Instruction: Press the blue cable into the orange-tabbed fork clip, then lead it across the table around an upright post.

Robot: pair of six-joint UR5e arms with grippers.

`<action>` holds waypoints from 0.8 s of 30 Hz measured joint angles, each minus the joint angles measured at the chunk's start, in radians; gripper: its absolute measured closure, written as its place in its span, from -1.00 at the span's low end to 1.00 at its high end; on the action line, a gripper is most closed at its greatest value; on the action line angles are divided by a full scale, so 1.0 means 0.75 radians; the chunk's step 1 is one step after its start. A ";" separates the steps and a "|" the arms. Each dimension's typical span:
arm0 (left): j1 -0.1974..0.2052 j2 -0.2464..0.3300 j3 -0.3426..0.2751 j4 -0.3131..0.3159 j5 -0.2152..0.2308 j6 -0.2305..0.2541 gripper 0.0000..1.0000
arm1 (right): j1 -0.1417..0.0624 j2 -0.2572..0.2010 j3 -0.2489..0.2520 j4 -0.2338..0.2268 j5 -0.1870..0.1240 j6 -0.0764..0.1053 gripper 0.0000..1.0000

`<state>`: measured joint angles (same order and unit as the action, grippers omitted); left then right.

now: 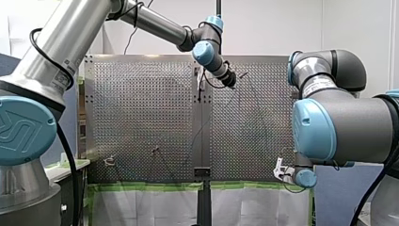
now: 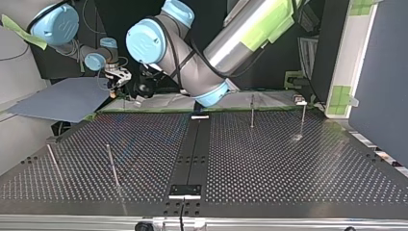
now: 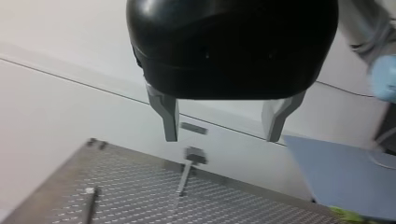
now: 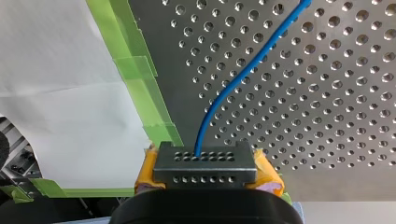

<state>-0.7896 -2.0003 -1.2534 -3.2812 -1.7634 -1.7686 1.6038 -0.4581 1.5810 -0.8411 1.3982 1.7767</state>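
Right tool point(image 4: 205, 170) — clamps perforated block point(image 4: 219, 176) on blue cable point(image 4: 236, 81) | left tool point(image 3: 222, 135) — spread

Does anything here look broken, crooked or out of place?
Nothing stands out. The blue cable runs in a loose curve over the perforated table from my right gripper, which holds it. My left gripper hangs open and empty above the table.

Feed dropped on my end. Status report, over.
Left gripper open, empty. Right gripper shut on blue cable by the table edge. No obstruction seen.
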 joint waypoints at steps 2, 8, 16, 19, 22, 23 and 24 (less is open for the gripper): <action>0.003 0.025 -0.025 0.025 -0.003 -0.025 -0.76 | 0.000 0.000 0.000 0.000 0.000 -0.001 1.00; 0.011 0.103 -0.103 0.103 -0.056 -0.103 -0.99 | 0.000 0.000 -0.001 0.000 0.000 -0.003 1.00; 0.021 0.175 -0.210 0.210 -0.161 -0.209 -0.99 | 0.000 0.000 -0.002 0.002 0.000 -0.011 1.00; 0.024 0.178 -0.247 0.248 -0.198 -0.215 -0.99 | 0.001 0.000 -0.002 0.002 -0.001 -0.017 1.00; 0.029 0.179 -0.285 0.285 -0.236 -0.203 -0.99 | 0.001 0.000 -0.003 0.002 -0.001 -0.024 1.00; 0.030 0.179 -0.296 0.296 -0.247 -0.201 -0.99 | 0.001 0.000 -0.003 0.002 -0.001 -0.026 1.00; 0.032 0.179 -0.312 0.311 -0.262 -0.199 -0.99 | 0.001 0.000 -0.003 0.002 -0.001 -0.027 1.00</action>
<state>-0.7656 -1.8664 -1.4871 -3.0478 -1.9601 -1.9180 1.6048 -0.4580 1.5785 -0.8392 1.3977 1.7567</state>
